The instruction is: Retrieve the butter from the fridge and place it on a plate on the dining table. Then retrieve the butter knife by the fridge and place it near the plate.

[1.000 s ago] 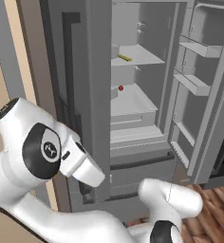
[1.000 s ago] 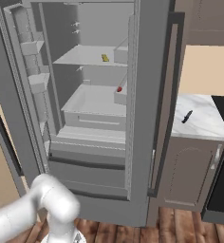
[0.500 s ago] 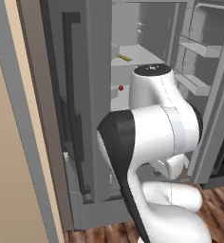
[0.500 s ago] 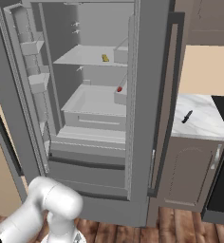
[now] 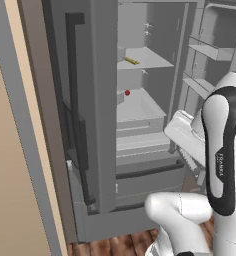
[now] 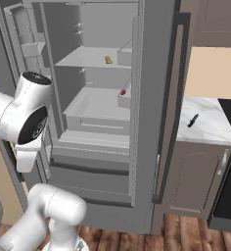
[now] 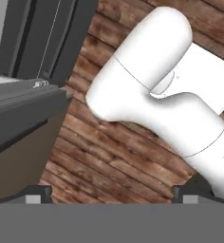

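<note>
**Fridge open, butter on the shelf**

We see the fridge (image 6: 151, 122) standing with both doors swung wide open. Its inside is grey, with shelves and a big drawer. The butter (image 6: 108, 60) is a small yellow stick. It lies on the upper shelf, near the right side in the right base view. In the left base view the butter (image 5: 132, 61) lies toward the front of that same shelf.

A tiny red round thing (image 6: 123, 92) sits lower down, on the edge of the drawer, well below the butter.

To the right of the fridge is a bench (image 6: 210, 128) with a white marble top. A small dark knife (image 6: 192, 120) lies on it, near the fridge side.

Our arm is folded low in front of the fridge. The hand (image 7: 111, 197) points down at the brown wood floor (image 7: 109, 156). Its two dark fingertips (image 7: 38, 193) sit far apart at the bottom of the hand view, so we think it is spread wide and holds nothing, though we see very little of the tips. A dark grey edge of the fridge is at the left of the hand view.
</note>
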Controlling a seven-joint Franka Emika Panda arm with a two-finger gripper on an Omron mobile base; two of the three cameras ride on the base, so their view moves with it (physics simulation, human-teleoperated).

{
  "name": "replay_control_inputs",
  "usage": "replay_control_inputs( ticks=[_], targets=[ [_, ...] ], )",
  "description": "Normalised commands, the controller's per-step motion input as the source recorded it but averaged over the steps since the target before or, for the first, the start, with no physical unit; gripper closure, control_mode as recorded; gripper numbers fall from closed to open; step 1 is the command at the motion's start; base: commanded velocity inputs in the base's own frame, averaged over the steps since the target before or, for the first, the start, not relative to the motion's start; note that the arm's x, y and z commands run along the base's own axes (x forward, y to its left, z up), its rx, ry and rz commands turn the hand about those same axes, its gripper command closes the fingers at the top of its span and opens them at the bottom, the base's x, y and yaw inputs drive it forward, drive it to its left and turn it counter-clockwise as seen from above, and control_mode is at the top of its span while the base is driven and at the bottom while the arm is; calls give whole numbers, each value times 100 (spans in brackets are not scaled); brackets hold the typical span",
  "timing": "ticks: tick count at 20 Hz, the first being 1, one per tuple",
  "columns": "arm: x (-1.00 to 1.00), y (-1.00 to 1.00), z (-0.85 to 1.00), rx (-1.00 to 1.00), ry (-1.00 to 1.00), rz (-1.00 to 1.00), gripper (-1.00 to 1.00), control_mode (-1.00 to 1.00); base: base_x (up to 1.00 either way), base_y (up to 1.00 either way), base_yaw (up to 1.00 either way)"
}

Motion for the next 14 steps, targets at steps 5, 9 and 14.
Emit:
replay_control_inputs(
  ticks=[5, 9, 14],
  targets=[
    [36, -17, -40, 12, -17, 2, -100, -100, 0, 0, 0],
    [54, 0, -6, 14, -1, 2, -100, -100, 0, 0, 0],
    [63, -4, -4, 21, 2, 0, -100, -100, 0, 0, 0]
  ],
)
